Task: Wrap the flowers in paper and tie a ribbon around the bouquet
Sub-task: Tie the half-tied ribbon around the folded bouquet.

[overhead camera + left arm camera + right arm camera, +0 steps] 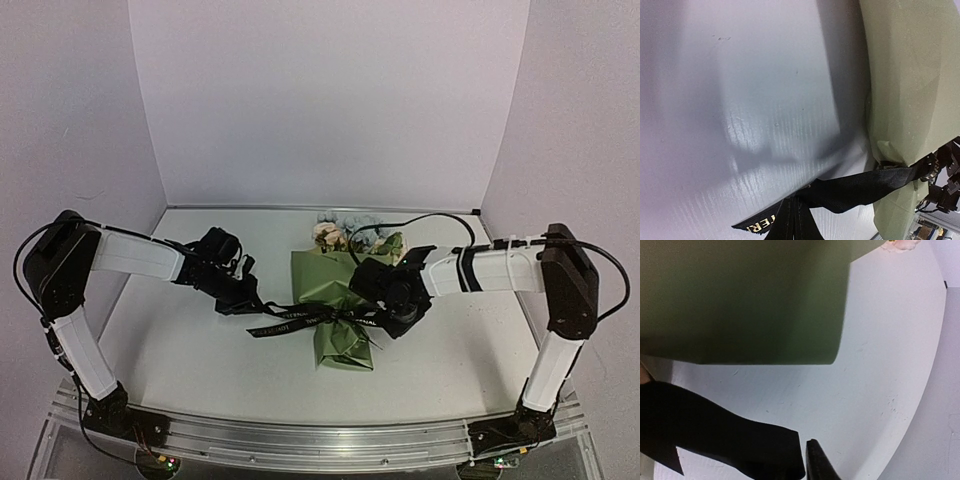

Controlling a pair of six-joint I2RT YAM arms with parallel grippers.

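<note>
The bouquet lies mid-table: olive-green paper (322, 275) wrapped round the flowers (335, 232), whose cream and pale blue heads stick out at the far end. The black ribbon (300, 322) crosses the cone's narrow part. My left gripper (245, 300) is to the left of the cone, shut on the ribbon (865, 187), which runs taut from the gripper (792, 217) to the paper (910, 75). My right gripper (380, 310) is at the cone's right side. In the right wrist view one fingertip (817, 462) stands a sliver apart from the ribbon (715, 435), under the paper (740, 300).
The white table (200, 360) is closed in by pale walls at the back and sides. An aluminium rail (320, 440) with the arm bases runs along the near edge. A black cable (410, 220) arcs over the flowers from the right arm.
</note>
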